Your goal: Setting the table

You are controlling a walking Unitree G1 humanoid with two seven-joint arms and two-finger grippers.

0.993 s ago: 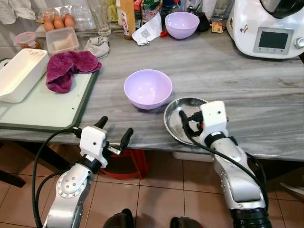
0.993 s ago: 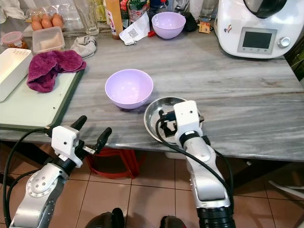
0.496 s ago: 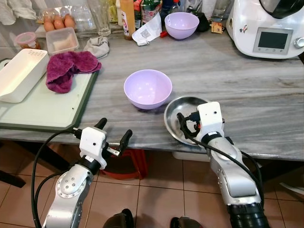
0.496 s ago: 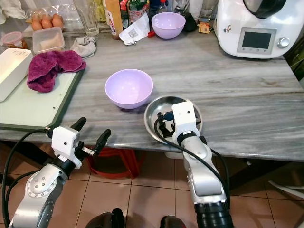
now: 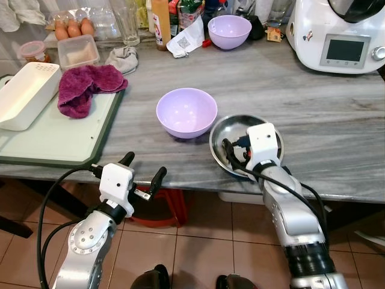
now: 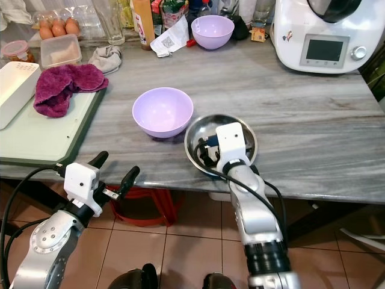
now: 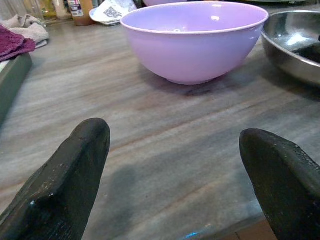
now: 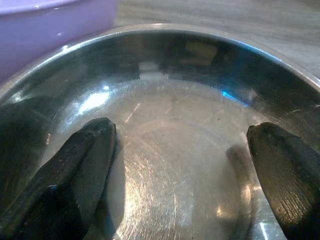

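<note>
1. Steel bowl (image 5: pixel 237 129) at the near edge of the grey marbled counter (image 5: pixel 313 114), shallow and shiny, taken here as the landmark.
2. Right gripper (image 8: pixel 182 170) inside the steel bowl, fingers (image 8: pixel 75 170) spread wide over its bottom and clamping nothing (whether the tips touch the metal cannot be told); white wrist block (image 5: pixel 263 139) over the bowl's near part.
3. Lilac bowl (image 5: pixel 186 112) just to the left of the steel bowl, rims very near or touching, upright and empty.
4. Left gripper (image 5: pixel 142 174) to the left of the steel bowl and nearer the robot, at the counter's front edge, fingers (image 7: pixel 70 180) parted with nothing between them, pointed toward the lilac bowl.
5. Second lilac bowl (image 5: pixel 228 30) well behind the steel bowl, at the back of the counter, beside a crumpled paper with a printed code (image 5: pixel 187 41).
6. White kitchen machine with a small screen (image 5: pixel 340 36) behind and to the right of the steel bowl.
7. Green-edged board (image 5: pixel 57 135) far to the left of the steel bowl, with a magenta cloth (image 5: pixel 87 87) and a white tray (image 5: pixel 27 93) on it.
8. Further back on that side: a lidded plastic box (image 5: pixel 78 51), eggs (image 5: pixel 75 27), a grey rag (image 5: pixel 123 58), a glass (image 5: pixel 127 24) and a bottle (image 5: pixel 161 24).
9. Tiled floor (image 5: pixel 198 253) below the counter edge.
</note>
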